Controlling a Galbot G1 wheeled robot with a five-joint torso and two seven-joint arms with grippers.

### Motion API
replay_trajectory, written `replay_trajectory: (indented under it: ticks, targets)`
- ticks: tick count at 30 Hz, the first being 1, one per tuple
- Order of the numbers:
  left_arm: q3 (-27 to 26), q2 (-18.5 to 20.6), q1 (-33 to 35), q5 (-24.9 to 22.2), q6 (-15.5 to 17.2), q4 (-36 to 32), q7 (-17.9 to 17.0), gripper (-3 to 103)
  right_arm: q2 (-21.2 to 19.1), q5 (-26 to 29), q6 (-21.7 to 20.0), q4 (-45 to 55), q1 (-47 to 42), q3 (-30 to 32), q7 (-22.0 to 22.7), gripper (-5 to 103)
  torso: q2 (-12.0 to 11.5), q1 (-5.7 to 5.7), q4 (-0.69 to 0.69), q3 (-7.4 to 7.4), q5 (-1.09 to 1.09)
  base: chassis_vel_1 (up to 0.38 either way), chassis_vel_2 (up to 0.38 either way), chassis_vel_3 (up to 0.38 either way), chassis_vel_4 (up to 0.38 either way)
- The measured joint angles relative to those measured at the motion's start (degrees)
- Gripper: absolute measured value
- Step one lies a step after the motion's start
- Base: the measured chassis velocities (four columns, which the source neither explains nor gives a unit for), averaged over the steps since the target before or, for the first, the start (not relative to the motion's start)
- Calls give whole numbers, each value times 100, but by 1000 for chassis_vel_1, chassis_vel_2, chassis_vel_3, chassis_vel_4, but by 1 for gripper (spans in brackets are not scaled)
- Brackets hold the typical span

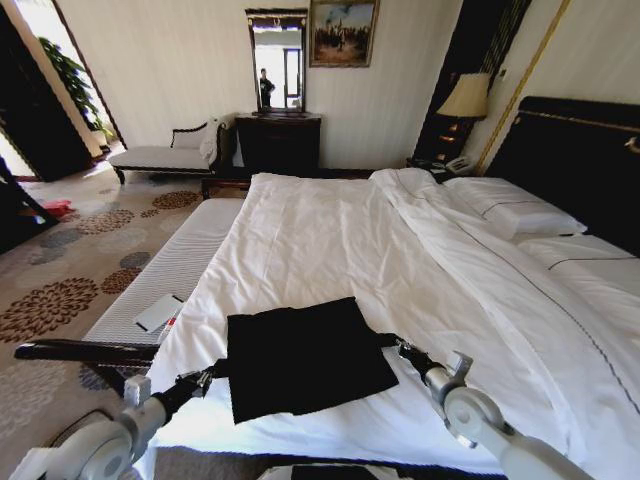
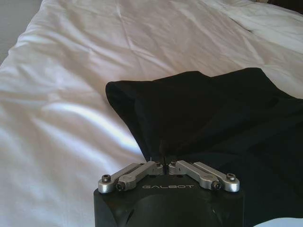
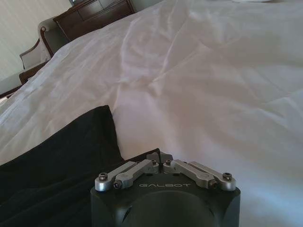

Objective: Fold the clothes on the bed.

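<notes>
Left gripper is pinched shut on the T-shirt at its left edge; across it, our right gripper is clamped on the right edge. We judge the fold partly done: shirt lies as a compact black rectangle near the foot of the bed, lettering hidden, edges uneven, so further folding probably remains.
</notes>
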Motion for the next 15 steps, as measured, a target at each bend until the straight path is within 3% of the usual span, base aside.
replay_trajectory:
  ticks: [15]
  targets:
    - [-224, 55, 279, 362, -75, 76, 119, 0, 140, -229, -7, -18, 14, -147, 62, 0, 0, 0, 0, 0, 0, 0, 0, 0, 0]
